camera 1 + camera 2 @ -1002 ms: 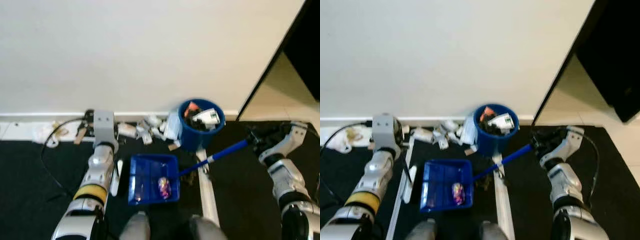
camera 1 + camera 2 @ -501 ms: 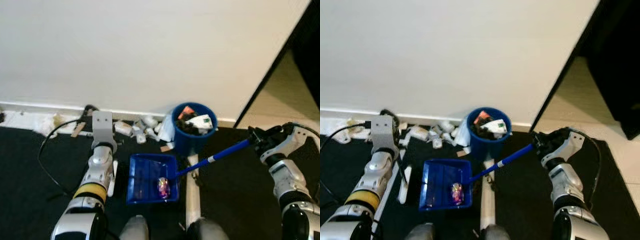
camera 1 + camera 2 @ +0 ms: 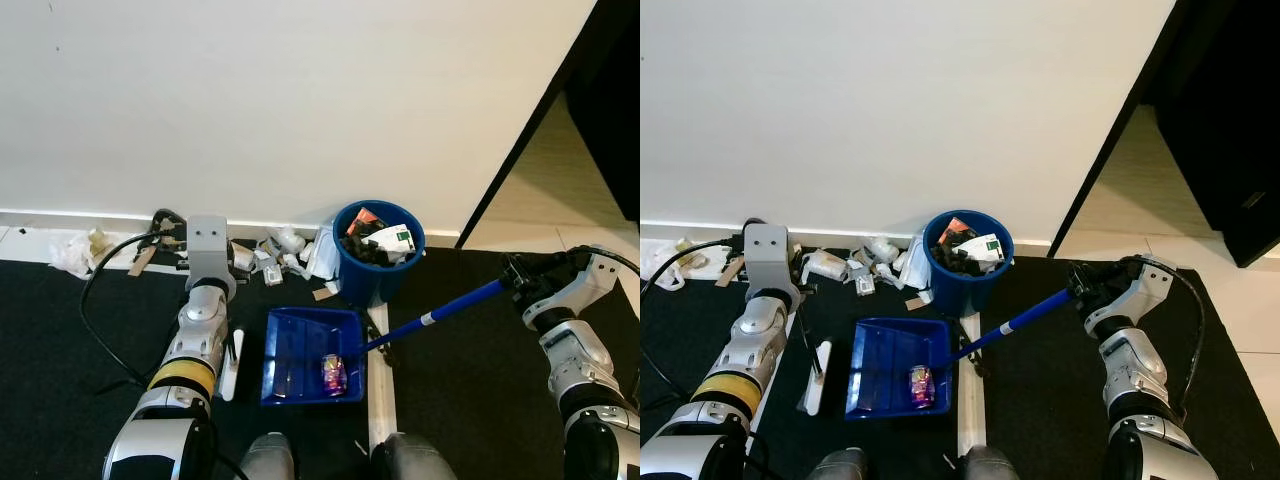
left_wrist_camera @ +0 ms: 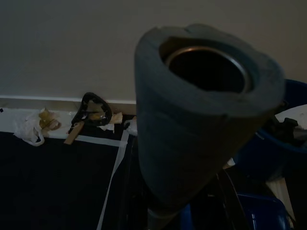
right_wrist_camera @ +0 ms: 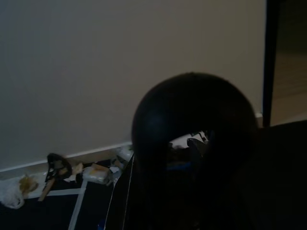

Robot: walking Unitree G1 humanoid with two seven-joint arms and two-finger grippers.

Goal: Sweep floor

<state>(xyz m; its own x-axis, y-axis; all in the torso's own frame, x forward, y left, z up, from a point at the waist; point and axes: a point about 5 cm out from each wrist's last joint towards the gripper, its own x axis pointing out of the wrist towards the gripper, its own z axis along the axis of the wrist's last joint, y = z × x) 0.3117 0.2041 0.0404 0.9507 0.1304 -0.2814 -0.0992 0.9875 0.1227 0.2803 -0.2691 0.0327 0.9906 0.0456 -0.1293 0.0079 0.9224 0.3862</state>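
While right gripper (image 3: 518, 276) is clamped on the blue handle (image 3: 435, 315) | dustpan (image 3: 308, 352) flat on dark floor (image 3: 60, 330) near centre, drink can inside | left gripper: brush handle (image 4: 201, 115) before its wrist view, finger state cannot tell | full blue bin (image 3: 378, 251) far of dustpan, at wall | litter (image 3: 280, 247) left of bin.

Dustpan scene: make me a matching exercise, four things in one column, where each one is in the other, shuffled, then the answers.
Things:
1. dustpan
2. bucket
3. drink can
4. paper scraps

Places:
A. lying inside the blue pan
B. against the wall, full of rubbish
C. on the dark floor before the robot's feet
D. strewn along the skirting, left of the bucket

Pairs: 1-C, 2-B, 3-A, 4-D
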